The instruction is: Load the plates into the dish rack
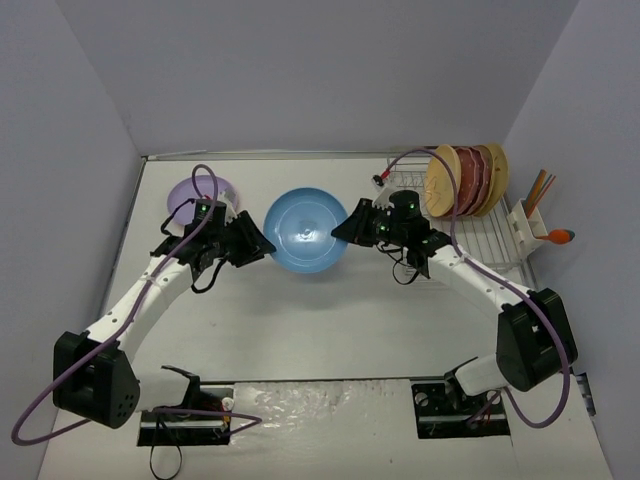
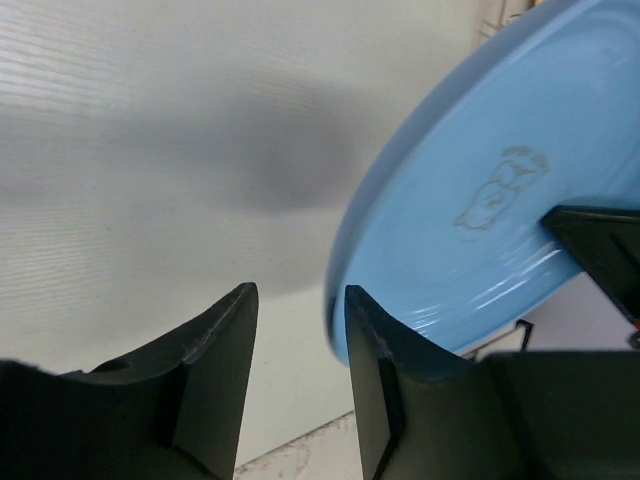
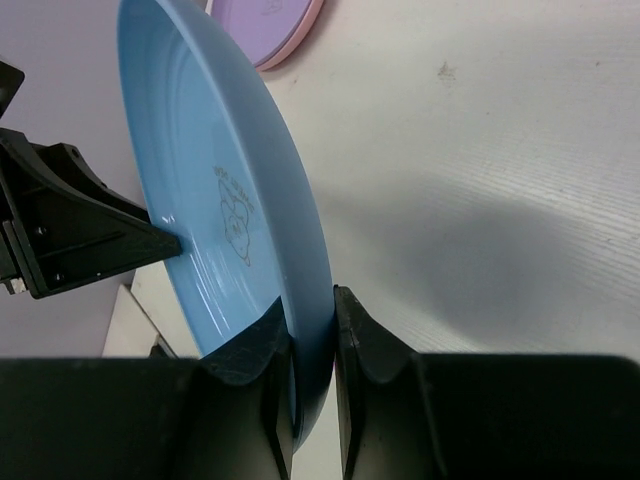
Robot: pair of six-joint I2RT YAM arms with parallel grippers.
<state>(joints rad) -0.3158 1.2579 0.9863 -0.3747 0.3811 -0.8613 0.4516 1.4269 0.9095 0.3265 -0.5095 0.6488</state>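
A blue plate [image 1: 305, 230] hangs tilted above the table's middle, between both grippers. My right gripper [image 1: 342, 228] is shut on its right rim; in the right wrist view [image 3: 312, 310] both fingers pinch the blue plate [image 3: 215, 170]. My left gripper [image 1: 262, 243] is open at the plate's left rim. In the left wrist view [image 2: 298, 310] the blue plate [image 2: 480, 180] has its edge just inside the gap by the right finger. A lilac plate [image 1: 192, 193] lies flat at the far left, on a pink one [image 3: 300, 35]. The dish rack [image 1: 485, 240] stands at the right.
Several plates [image 1: 465, 180], tan, pink and yellow, stand on edge at the rack's far end. A white caddy [image 1: 530, 225] with utensils hangs on the rack's right side. Grey walls close in the table at the back and both sides.
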